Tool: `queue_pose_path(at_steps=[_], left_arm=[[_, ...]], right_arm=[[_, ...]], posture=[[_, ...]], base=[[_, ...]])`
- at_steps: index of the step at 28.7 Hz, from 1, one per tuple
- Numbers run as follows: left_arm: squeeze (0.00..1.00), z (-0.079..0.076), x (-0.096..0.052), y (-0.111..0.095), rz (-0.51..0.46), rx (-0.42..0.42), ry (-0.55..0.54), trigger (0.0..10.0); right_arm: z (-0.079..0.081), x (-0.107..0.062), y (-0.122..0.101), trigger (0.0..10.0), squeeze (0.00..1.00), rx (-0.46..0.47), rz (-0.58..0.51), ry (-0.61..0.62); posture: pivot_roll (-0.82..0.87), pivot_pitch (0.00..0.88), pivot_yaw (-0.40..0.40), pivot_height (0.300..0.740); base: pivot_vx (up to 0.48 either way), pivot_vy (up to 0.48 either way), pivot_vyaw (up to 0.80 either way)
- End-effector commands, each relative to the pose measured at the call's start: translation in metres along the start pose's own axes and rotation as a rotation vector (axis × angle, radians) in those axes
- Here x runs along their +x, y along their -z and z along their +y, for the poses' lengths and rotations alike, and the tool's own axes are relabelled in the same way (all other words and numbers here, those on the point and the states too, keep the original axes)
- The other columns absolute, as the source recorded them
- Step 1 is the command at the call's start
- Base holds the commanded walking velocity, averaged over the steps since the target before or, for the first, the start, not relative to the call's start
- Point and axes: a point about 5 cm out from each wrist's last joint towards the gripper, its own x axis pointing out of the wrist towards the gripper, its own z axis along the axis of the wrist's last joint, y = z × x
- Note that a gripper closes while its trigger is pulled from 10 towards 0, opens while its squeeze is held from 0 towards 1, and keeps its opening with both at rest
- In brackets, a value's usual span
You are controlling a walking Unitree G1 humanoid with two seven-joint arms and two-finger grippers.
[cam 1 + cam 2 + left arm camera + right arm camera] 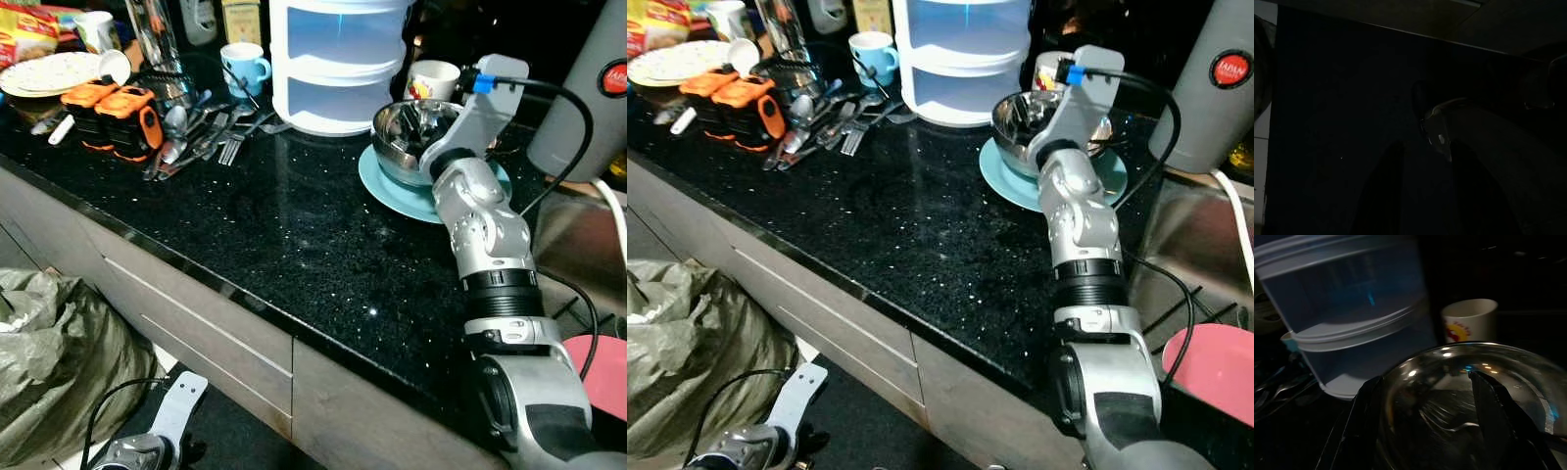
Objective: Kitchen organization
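Observation:
A steel bowl (407, 132) sits on a teal plate (392, 196) at the back right of the black counter (294, 245). My right arm reaches over the counter to it. My right gripper (1425, 377) is open and over the bowl's opening. I cannot tell whether either finger touches the rim. My left arm (147, 441) hangs low by the cabinet front, and in its dark wrist view the left gripper (1425, 196) has its fingers apart and empty.
A white stacked container (338, 59) stands just left of the bowl, with a printed white cup (431, 78) behind it. A blue mug (243, 67), loose cutlery (201, 132) and orange devices (118, 113) lie further left. A grey canister (588, 98) and a sink (1195, 245) are on the right.

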Motion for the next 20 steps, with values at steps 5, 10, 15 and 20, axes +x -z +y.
queue_pose_path(at_steps=[5, 10, 15, 20], left_arm=[[0.00, 0.000, -0.001, 0.009, 0.031, -0.001, 0.006, 10.0], [0.00, -0.001, 0.000, 0.009, 0.032, 0.001, 0.009, 10.0], [0.00, -0.001, 0.000, 0.008, 0.031, 0.000, 0.011, 10.0], [0.00, -0.001, 0.000, 0.008, 0.029, -0.003, 0.011, 10.0]], right_arm=[[-0.013, 0.002, -0.011, 10.0, 0.00, 0.006, -0.030, 0.062], [-0.031, 0.003, -0.019, 10.0, 0.00, -0.011, -0.051, 0.139], [-0.054, 0.002, -0.014, 10.0, 0.00, -0.075, -0.009, 0.255], [-0.083, -0.003, -0.018, 10.0, 0.00, -0.098, -0.002, 0.353]], posture=[[0.04, 0.108, -0.011, 0.740], [0.03, 0.103, -0.013, 0.740], [0.04, 0.099, -0.017, 0.740], [0.04, 0.099, -0.017, 0.740]], base=[[0.000, 0.000, 0.00], [0.000, 0.000, 0.00], [0.000, 0.000, 0.00], [0.000, 0.000, 0.00]])
